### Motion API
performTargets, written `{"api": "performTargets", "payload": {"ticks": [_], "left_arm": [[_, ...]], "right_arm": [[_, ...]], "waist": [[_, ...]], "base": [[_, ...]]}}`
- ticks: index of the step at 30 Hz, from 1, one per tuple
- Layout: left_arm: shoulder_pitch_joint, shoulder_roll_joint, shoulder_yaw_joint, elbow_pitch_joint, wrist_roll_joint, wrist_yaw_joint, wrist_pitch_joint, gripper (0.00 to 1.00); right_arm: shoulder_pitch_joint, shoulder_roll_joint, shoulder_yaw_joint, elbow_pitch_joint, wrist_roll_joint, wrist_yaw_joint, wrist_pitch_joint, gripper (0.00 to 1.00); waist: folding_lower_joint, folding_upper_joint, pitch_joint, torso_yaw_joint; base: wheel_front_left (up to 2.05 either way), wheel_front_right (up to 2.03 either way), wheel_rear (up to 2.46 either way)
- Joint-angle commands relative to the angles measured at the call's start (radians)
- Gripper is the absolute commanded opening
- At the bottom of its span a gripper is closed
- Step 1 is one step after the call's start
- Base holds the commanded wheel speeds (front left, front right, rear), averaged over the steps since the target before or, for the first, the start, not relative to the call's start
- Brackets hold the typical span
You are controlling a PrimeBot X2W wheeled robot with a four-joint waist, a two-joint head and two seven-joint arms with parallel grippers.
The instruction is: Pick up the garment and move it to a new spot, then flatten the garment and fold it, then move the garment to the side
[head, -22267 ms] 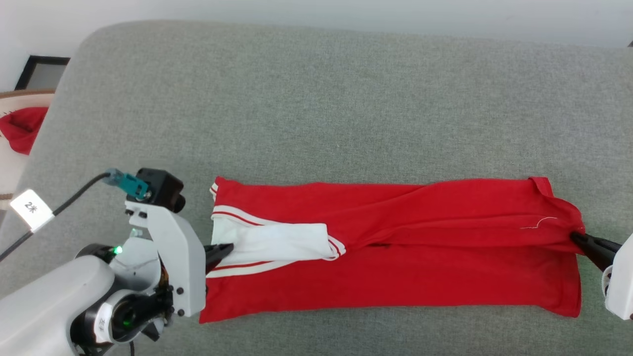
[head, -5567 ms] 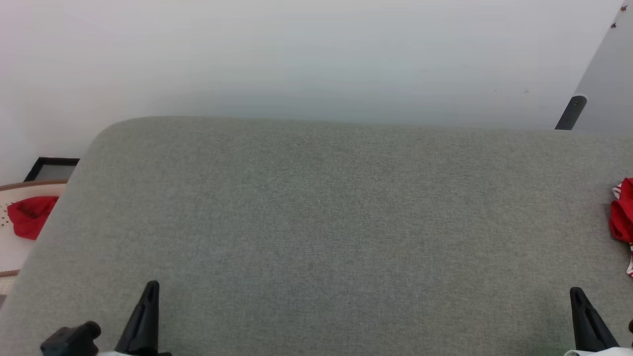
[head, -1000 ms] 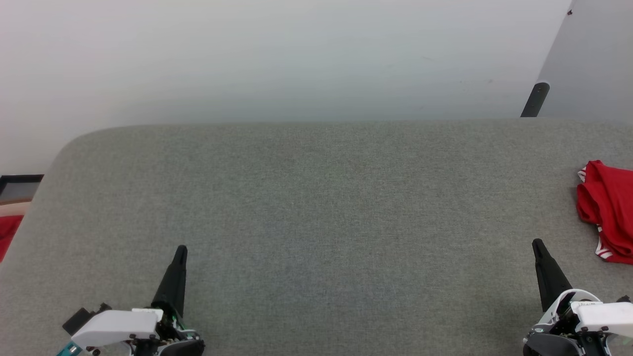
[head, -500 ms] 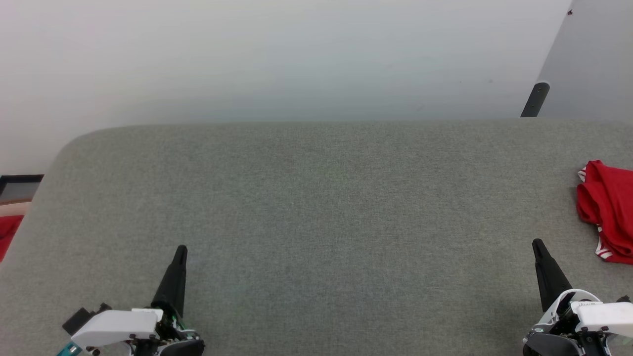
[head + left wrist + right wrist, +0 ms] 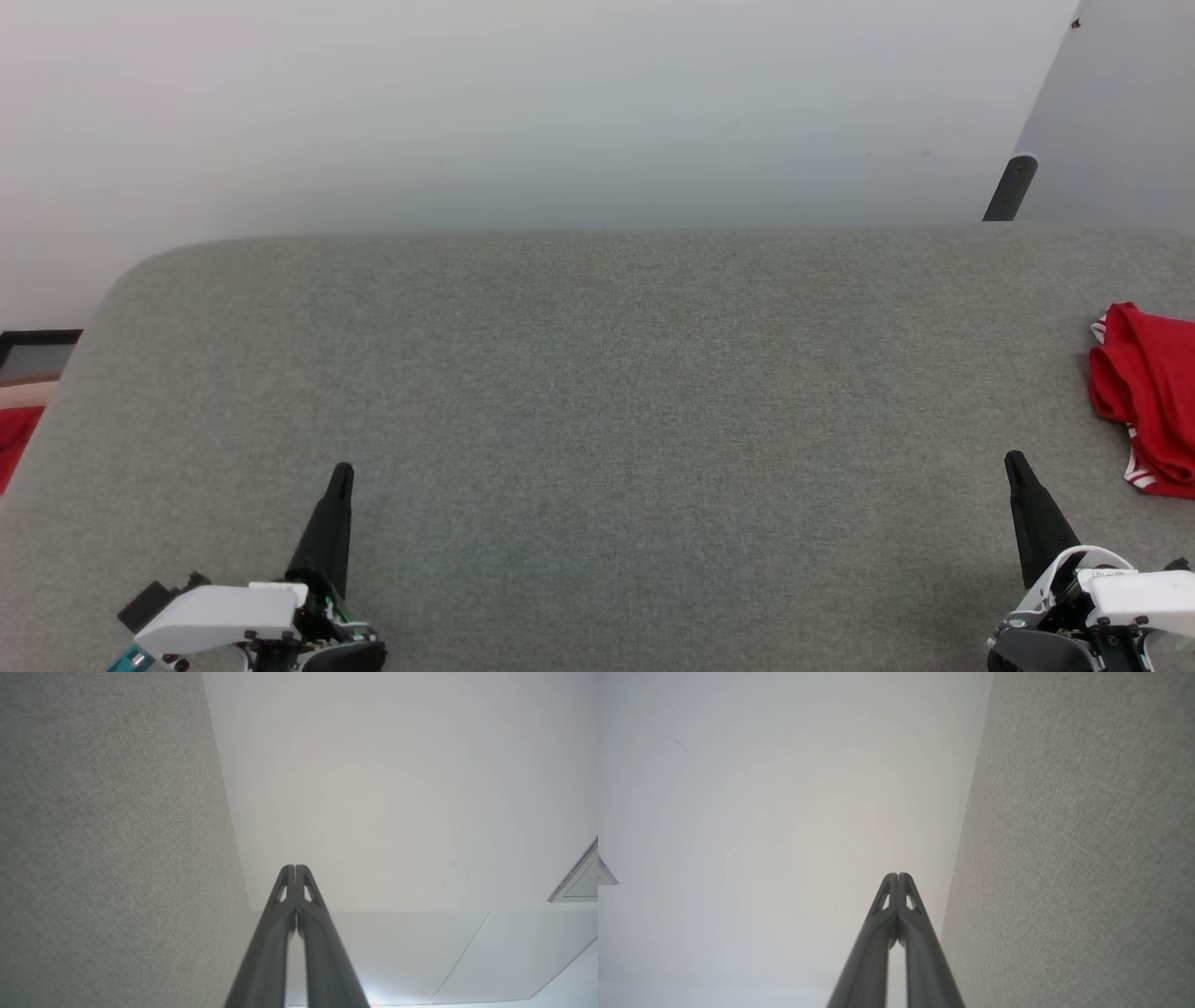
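At the near edge of the grey tabletop (image 5: 597, 373), the left claw (image 5: 342, 470) and the right claw (image 5: 1012, 458) pointed forward, each pressed together on nothing. The garment (image 5: 1144, 397) lay folded at the right edge.

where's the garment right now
In the head view the garment lies folded at the grey tabletop's right side, just right of the right gripper.

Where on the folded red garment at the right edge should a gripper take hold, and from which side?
Probably take the rounded, thick left-hand fold of the garment, the part nearest the right gripper. Come from its left, fingers low over the grey tabletop; its far side runs out of view.
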Motion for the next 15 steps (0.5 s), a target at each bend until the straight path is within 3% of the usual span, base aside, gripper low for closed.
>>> {"api": "performTargets", "payload": {"ticks": [1, 15], "left_arm": [[-0.008, -0.001, 0.003, 0.001, -0.002, -0.003, 0.003, 0.00], [-0.008, -0.001, 0.003, 0.001, -0.001, -0.003, 0.003, 0.00]], "right_arm": [[-0.003, 0.002, -0.001, -0.002, 0.004, 0.000, 0.002, 0.00], [-0.003, 0.002, 0.000, -0.002, 0.004, 0.000, 0.002, 0.00]], "waist": [[0.0000, 0.0000, 0.000, 0.000], [0.0000, 0.0000, 0.000, 0.000]], "base": [[0.00, 0.00, 0.00], [0.00, 0.00, 0.00]]}}
